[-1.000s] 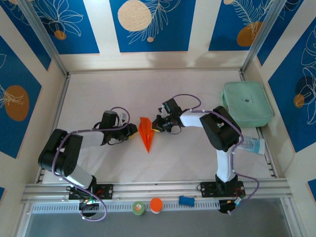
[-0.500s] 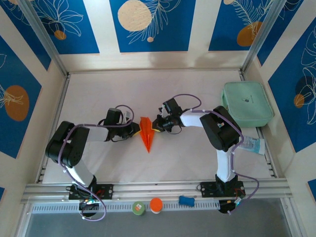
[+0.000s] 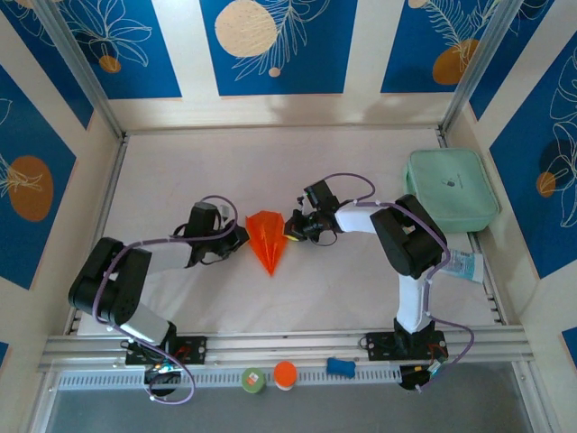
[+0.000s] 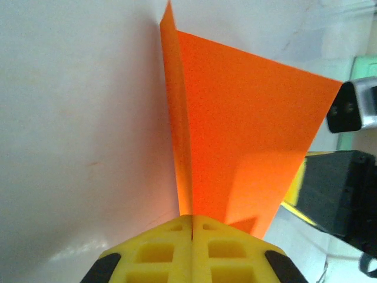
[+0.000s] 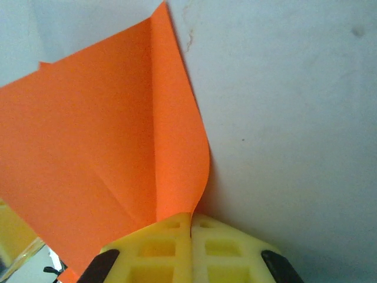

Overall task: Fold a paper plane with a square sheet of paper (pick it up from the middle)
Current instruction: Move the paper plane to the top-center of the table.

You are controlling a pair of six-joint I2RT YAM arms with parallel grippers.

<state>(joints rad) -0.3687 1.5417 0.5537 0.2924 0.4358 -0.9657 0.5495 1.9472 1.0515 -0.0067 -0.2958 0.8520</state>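
- Material: paper plane [image 3: 266, 239] of thin, matte, bright orange paper, folded to a narrow pointed triangle.
- Left wrist view: one sharp fold line standing up as a ridge along the sheet, flat wing to its right.
- Right wrist view: faint diagonal crease, edge curling over near the fingers.
- Position: mid table [image 3: 270, 153], pale and faintly scuffed; between the two grippers, well apart from the smooth round-cornered mint-green case [image 3: 451, 189] at far right.
- Long axis far-to-near; broad end toward the far wall, tip toward the arm bases, leaning slightly right.
- Clamped on the plane's left edge: left gripper [image 3: 240, 236], yellow pads [image 4: 159, 253] with square recesses pressed together, paper entering the seam.
- Clamped on the right edge: right gripper [image 3: 288, 228], pads likewise meeting, paper pinched between.
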